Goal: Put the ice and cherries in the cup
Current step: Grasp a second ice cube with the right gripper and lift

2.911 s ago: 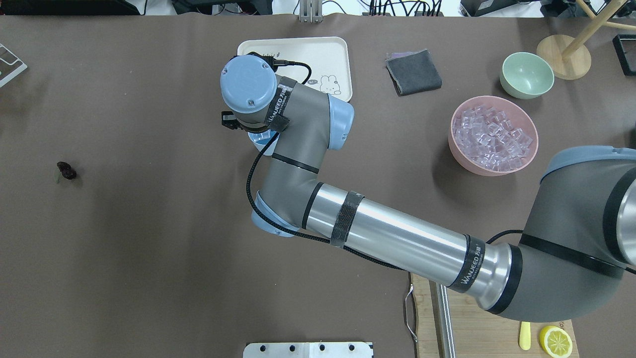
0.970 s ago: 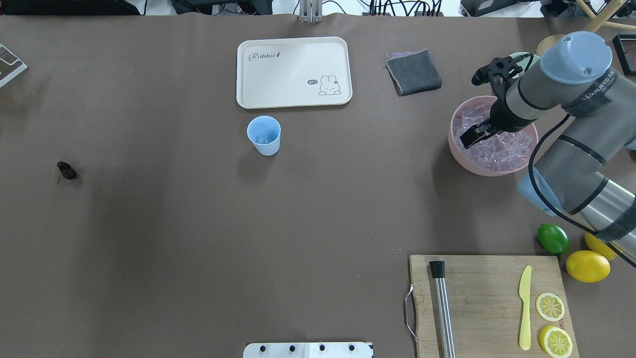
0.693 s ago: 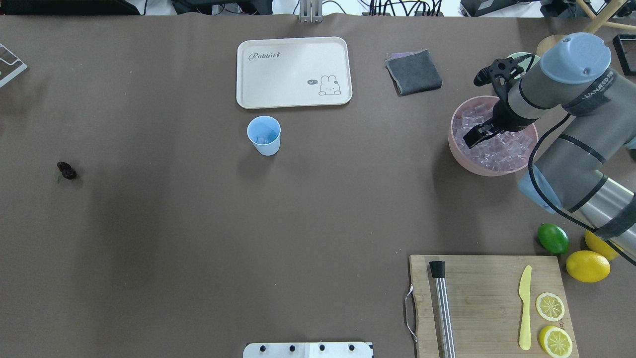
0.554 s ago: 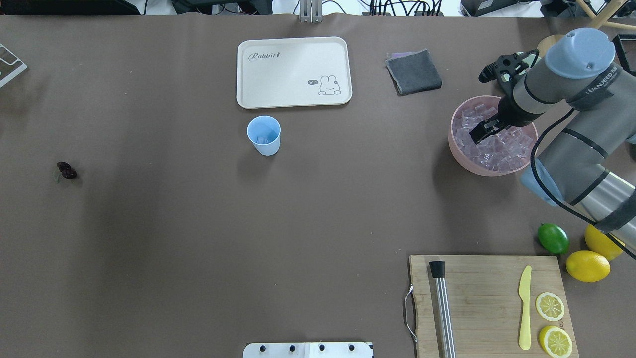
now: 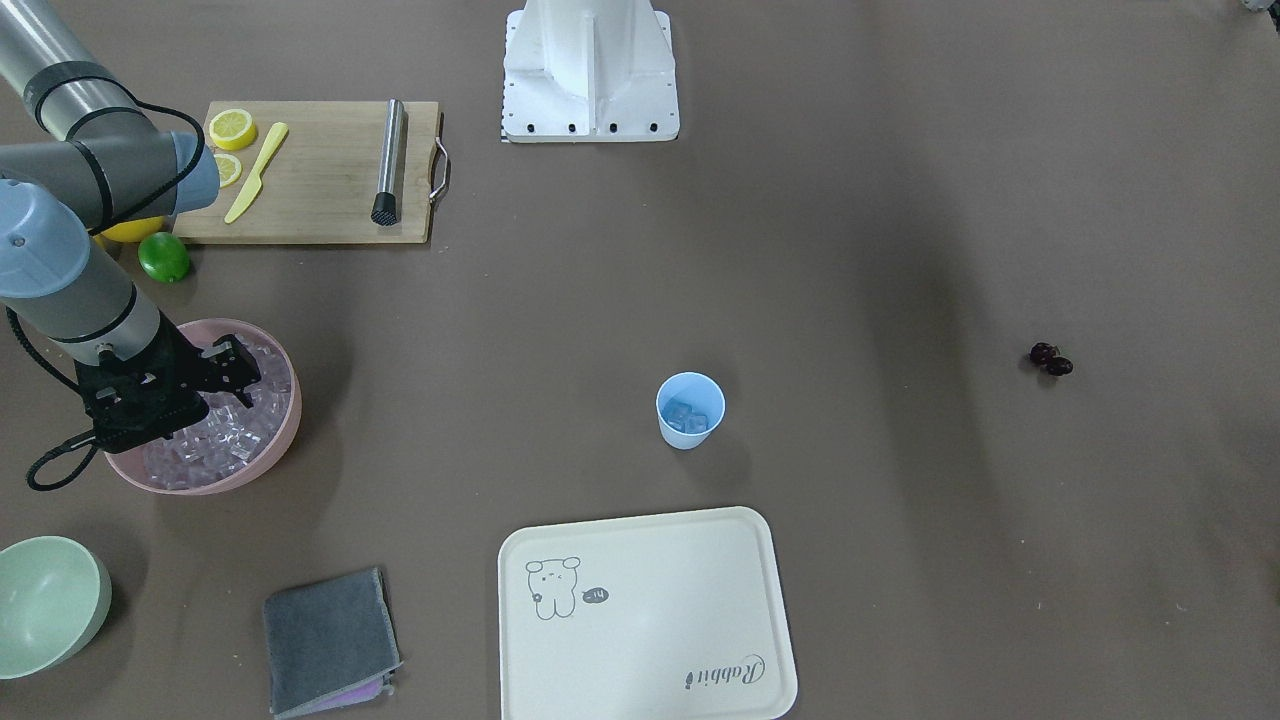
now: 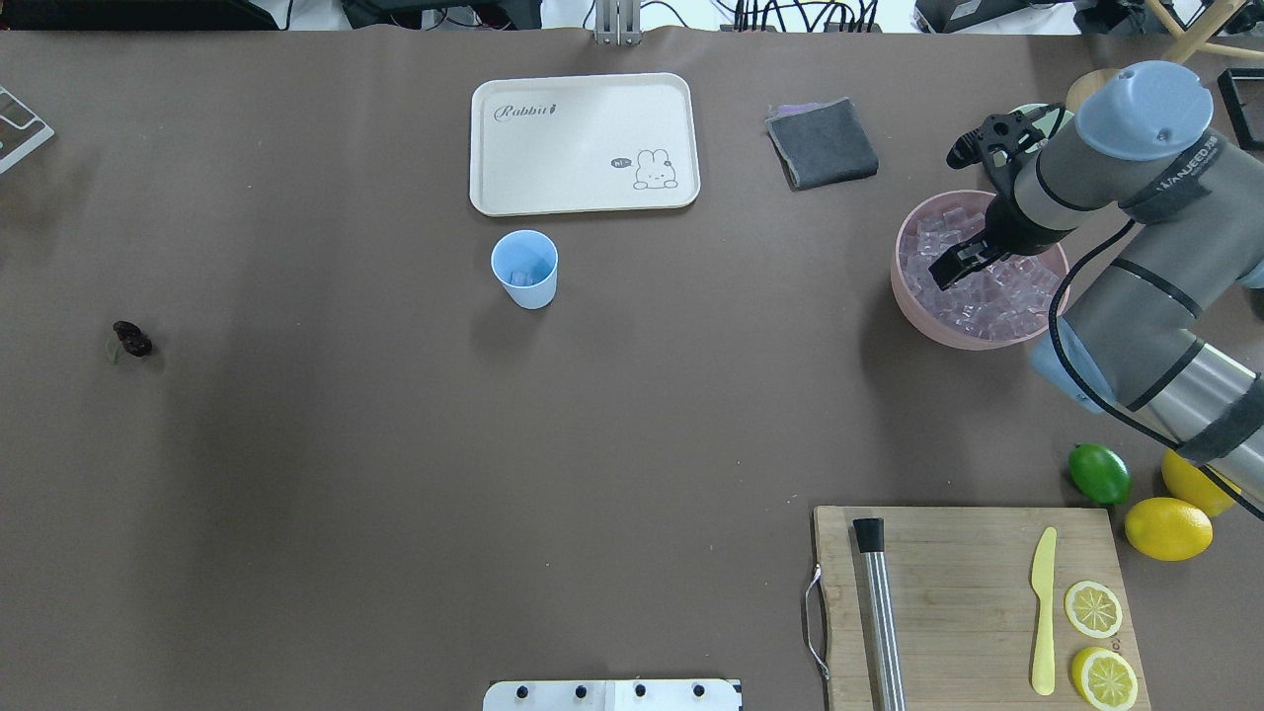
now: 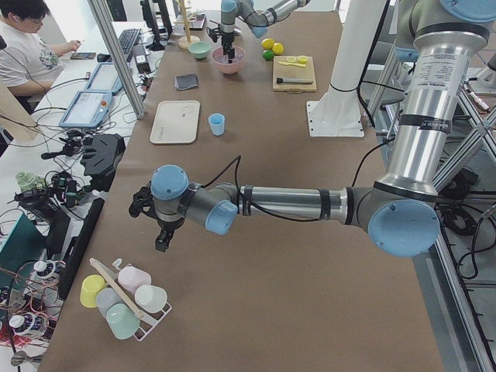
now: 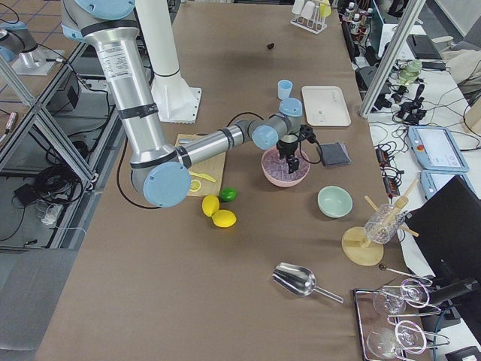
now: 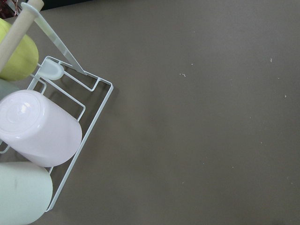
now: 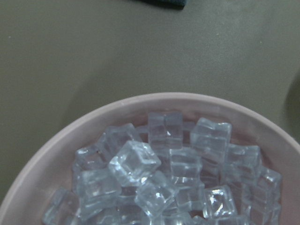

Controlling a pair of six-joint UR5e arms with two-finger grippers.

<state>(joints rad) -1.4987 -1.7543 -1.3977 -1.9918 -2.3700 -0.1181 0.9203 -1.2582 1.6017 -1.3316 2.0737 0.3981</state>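
The light-blue cup (image 6: 524, 269) stands upright near the white tray and also shows in the front view (image 5: 690, 410). It holds a few ice cubes (image 5: 688, 417). My right gripper (image 6: 956, 267) hangs just above the ice (image 6: 992, 296) heaped in the pink bowl (image 6: 923, 321), and its jaws look open and empty. The right wrist view shows the ice (image 10: 136, 161) close below. The cherries (image 6: 131, 339) lie alone far to the left on the table. My left gripper (image 7: 163, 239) shows only in the exterior left view, by a cup rack, and I cannot tell whether it is open or shut.
A white tray (image 6: 585, 143), a grey cloth (image 6: 823, 143) and a pale green bowl (image 5: 45, 600) lie at the far side. A cutting board (image 6: 973, 602) carries a muddler, a yellow knife and lemon slices. A lime (image 6: 1099, 473) and lemons (image 6: 1168, 527) lie beside it. A cup rack (image 9: 51, 140) is under the left wrist.
My right arm left the cup, which now shows ice inside, and swung right to the pink bowl. In the last second the gripper shifted slightly over the ice.
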